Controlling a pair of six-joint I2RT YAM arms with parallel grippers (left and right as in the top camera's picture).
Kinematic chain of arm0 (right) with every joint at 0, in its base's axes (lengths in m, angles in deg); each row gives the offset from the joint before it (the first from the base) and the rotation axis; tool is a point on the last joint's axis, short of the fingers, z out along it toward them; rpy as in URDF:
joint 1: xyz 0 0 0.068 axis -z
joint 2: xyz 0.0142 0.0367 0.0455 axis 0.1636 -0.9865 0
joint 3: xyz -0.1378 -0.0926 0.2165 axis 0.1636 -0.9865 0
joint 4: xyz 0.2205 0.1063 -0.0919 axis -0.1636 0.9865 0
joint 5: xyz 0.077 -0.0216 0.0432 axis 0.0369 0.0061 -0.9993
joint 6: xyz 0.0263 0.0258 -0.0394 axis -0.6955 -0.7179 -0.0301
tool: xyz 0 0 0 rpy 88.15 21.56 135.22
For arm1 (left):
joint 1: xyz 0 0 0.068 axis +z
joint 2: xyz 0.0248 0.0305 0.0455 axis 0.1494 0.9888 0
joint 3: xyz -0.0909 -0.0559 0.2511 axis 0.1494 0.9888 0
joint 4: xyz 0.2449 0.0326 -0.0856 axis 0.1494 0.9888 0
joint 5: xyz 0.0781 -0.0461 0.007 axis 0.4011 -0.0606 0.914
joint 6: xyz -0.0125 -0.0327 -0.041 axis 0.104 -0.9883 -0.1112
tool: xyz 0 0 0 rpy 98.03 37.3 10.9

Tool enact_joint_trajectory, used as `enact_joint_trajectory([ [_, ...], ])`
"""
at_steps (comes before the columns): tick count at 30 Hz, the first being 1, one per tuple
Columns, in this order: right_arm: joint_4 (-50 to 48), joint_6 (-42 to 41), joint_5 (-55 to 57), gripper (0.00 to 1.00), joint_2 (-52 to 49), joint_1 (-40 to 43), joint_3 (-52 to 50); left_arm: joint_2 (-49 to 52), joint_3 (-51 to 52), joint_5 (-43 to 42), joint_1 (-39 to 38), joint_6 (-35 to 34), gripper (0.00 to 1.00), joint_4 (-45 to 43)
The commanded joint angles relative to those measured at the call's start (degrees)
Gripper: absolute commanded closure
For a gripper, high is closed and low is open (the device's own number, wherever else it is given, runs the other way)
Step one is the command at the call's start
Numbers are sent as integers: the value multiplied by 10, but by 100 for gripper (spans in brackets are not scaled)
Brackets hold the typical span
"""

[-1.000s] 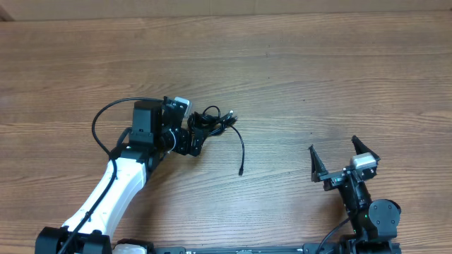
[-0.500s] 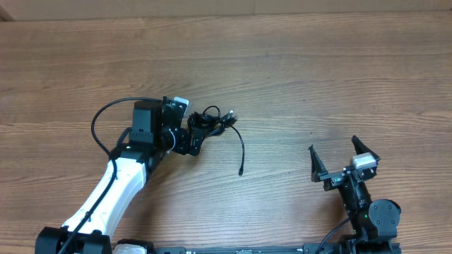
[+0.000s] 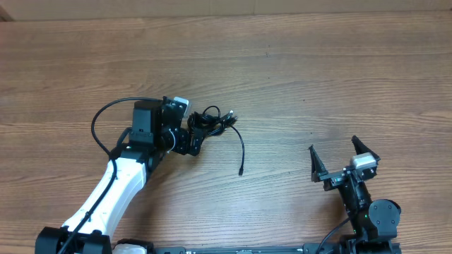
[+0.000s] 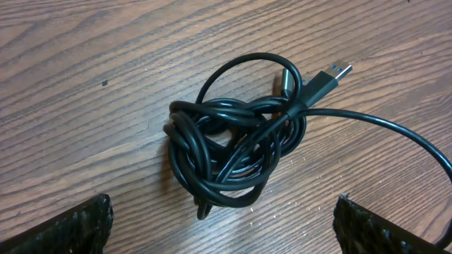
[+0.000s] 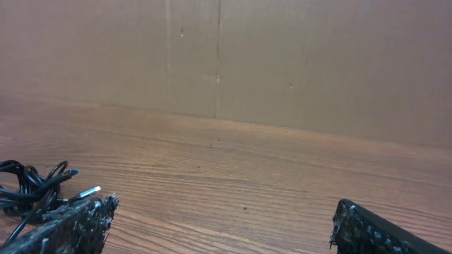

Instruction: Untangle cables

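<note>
Left of the table's (image 3: 318,70) middle, about halfway between its near and far edges, the cables (image 4: 236,152) lie bunched in one small knot on bare wood

- Knot: thin glossy black cord wound into several overlapping loops. One larger loop stands out on the side away from the left gripper, and a silvery plug (image 4: 337,73) pokes out beside it
- A loose tail (image 3: 242,152) leaves the knot and curves toward the near edge, ending free on the wood
- Left gripper (image 4: 222,229): jaws spread wide, holding nothing, and set just short of the knot with one finger on either side of its width. We cannot tell whether the fingers touch the table
- Right gripper (image 3: 332,144): jaws also wide apart and empty. It sits well apart from the cables, near the table's near right corner

Handling, as we judge it:
- Light and limp. The whole bundle would likely lift or drag along if one strand is pulled
- The smooth jacket looks slippery, so a pinch on a single strand may slide
- Cord is soft and the plug rigid. The plug body or the cord right behind it offers the firmest hold
- The free tail and the open outer loop look like the easiest places to take hold. The dense centre would only tighten under a squeeze
- We would pin the knot with one gripper and draw an end out with the other
</note>
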Motion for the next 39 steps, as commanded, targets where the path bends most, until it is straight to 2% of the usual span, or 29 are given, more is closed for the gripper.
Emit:
enact_joint_trajectory([
  [1,-2,-3,3,0,5,2,-6,3,-15,4,-3,7,0,1],
  [39,-2,-3,3,0,5,2,-6,3,-15,17,-3,7,0,2],
])
